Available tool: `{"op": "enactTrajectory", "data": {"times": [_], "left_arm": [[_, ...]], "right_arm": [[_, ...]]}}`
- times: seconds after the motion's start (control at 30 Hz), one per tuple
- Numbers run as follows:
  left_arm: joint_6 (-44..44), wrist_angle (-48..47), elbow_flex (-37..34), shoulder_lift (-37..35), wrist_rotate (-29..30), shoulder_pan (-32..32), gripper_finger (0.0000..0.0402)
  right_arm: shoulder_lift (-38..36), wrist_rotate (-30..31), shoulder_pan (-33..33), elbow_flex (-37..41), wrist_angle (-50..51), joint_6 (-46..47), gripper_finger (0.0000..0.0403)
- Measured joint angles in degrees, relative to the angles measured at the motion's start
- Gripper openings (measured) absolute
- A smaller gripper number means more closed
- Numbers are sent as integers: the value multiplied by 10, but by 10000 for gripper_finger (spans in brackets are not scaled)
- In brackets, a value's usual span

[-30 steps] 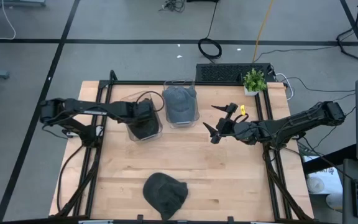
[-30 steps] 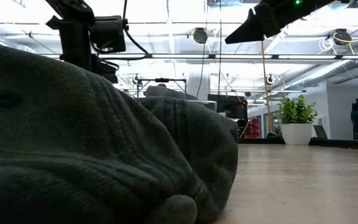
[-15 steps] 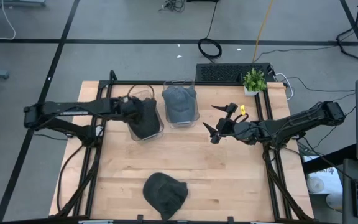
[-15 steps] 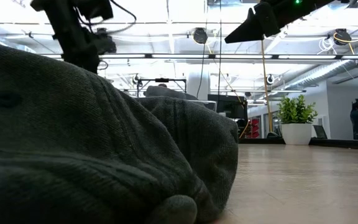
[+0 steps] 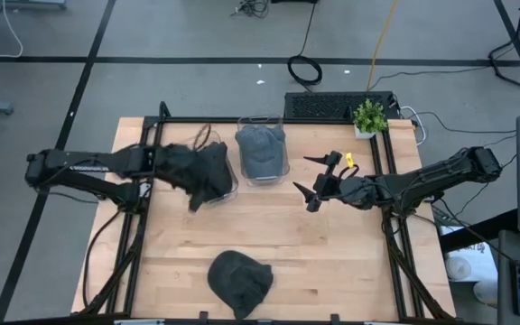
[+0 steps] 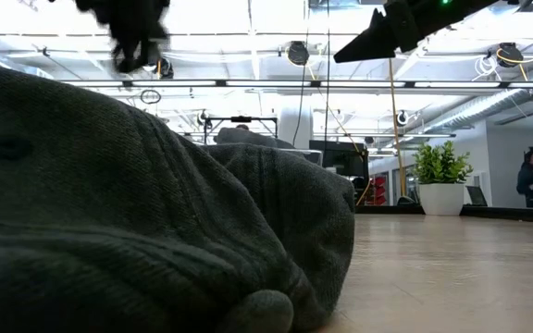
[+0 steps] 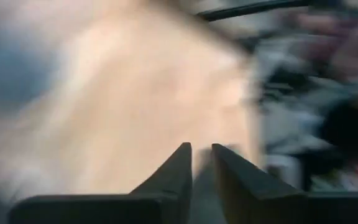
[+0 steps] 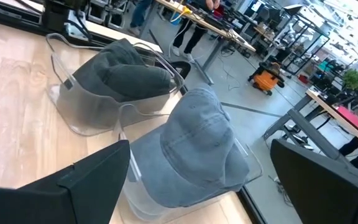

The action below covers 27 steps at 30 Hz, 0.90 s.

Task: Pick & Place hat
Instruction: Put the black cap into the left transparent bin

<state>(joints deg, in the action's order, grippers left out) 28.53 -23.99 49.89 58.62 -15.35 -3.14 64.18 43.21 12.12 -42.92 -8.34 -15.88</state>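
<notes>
A dark grey hat (image 5: 239,282) lies on the wooden table near its front edge and fills the foreground of the low view (image 6: 109,213). A second dark hat (image 5: 215,176) (image 8: 120,68) rests inside the left clear bin (image 8: 73,118). A blue-grey cap (image 5: 262,152) (image 8: 194,143) sits in the right clear bin (image 8: 143,202). My left gripper (image 5: 196,200) (image 7: 202,155) hangs raised by the left bin, its fingers a narrow slit apart with nothing between them. My right gripper (image 5: 303,176) (image 8: 201,180) hovers wide open to the right of the bins.
A small potted plant (image 5: 369,116) and a black keyboard (image 5: 332,106) stand at the table's far right. Black frame rails (image 5: 143,226) run along both table sides. Bare wood (image 5: 332,262) lies between the bins and the front hat.
My left gripper has risen out of the left bin, tipping from steeply down to a shallower slant. The dark hat has stayed in the bin.
</notes>
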Motion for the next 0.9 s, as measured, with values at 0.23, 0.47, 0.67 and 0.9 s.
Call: {"op": "enactTrajectory", "data": {"times": [0.23, 0.47, 0.67, 0.9], "left_arm": [[-159, 288, 1, 69, 38, 207, 135], [-36, 298, 1, 179, 154, 298, 179], [21, 218, 59, 277, 104, 325, 183], [20, 76, 154, 354, 88, 347, 160]], "right_arm": [[0, 1, 0, 0, 0, -2, 380], [0, 1, 0, 0, 0, 0, 380], [0, 2, 0, 0, -5, 0, 380], [0, 2, 0, 0, -9, 1, 380]]}}
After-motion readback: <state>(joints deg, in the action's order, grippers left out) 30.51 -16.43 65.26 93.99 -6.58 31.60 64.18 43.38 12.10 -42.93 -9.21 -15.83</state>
